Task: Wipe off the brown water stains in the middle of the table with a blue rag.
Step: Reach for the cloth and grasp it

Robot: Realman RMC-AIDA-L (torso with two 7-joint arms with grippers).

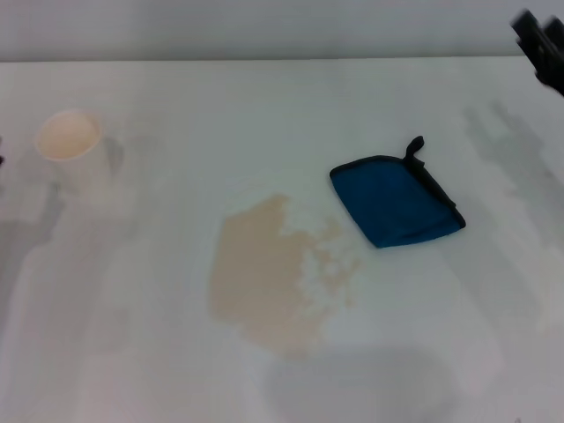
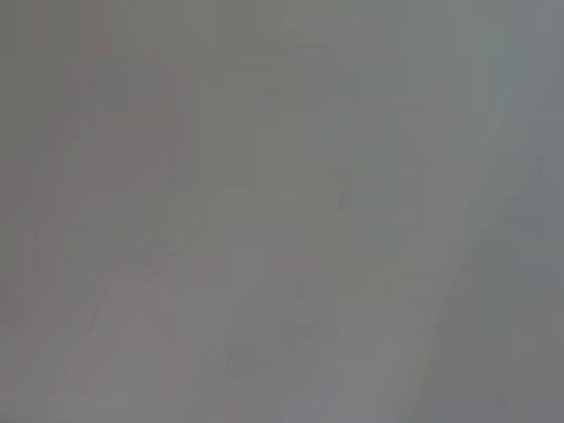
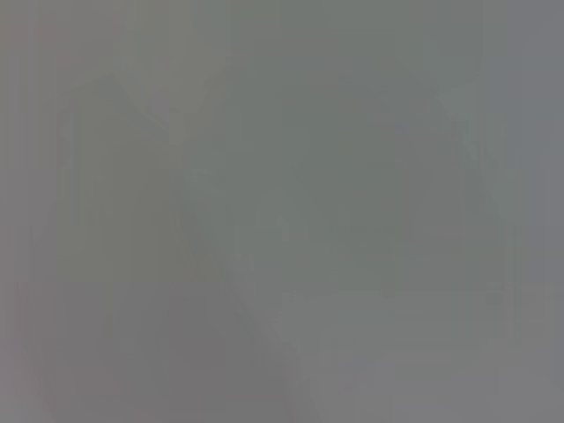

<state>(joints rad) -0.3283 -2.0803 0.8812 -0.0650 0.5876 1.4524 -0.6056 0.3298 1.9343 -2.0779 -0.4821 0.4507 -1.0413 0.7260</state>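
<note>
Centrally, a pale tan ragged water stain [image 1: 269, 278] marks the white table [image 1: 176, 150], small blue black-edged rag [image 1: 394, 201] at two o'clock; right gripper [image 1: 542, 44] grip unclear.

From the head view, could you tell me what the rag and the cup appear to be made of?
The blue rag looks like soft matte cloth with black stitched edging and a loop. The cup looks like thin white paper, matte, though plastic cannot be ruled out.

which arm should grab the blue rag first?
Right, probably. The blue rag lies right of the brown water stains, and the right gripper shows at the far right corner. The left arm barely shows at the left edge.
</note>
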